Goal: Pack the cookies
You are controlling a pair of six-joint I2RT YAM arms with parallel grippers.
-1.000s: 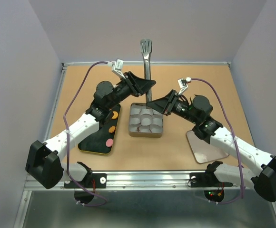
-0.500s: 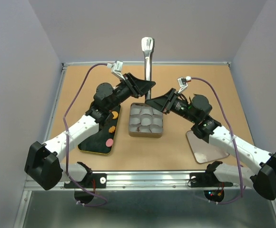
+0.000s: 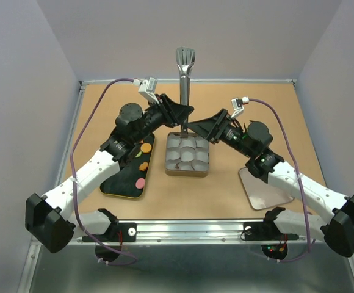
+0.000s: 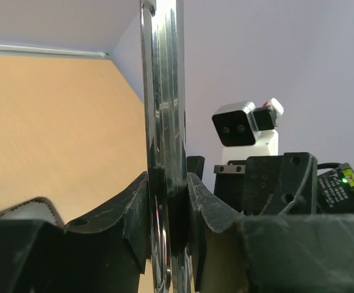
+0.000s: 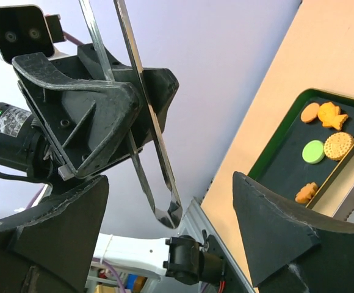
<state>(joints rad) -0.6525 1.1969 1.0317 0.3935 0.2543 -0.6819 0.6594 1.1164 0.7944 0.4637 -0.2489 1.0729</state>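
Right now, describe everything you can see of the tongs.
The tongs are shiny metal: two thin flat arms joined at the bottom end, with a slotted head on top. They stand nearly upright over the far edge of the tin, clamped between the fingers of the left tool. The right tool hangs open beside them, apparently not touching.

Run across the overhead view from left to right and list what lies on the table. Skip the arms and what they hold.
dark tray carrying the cookies → tin filled with white paper cups → clear lid
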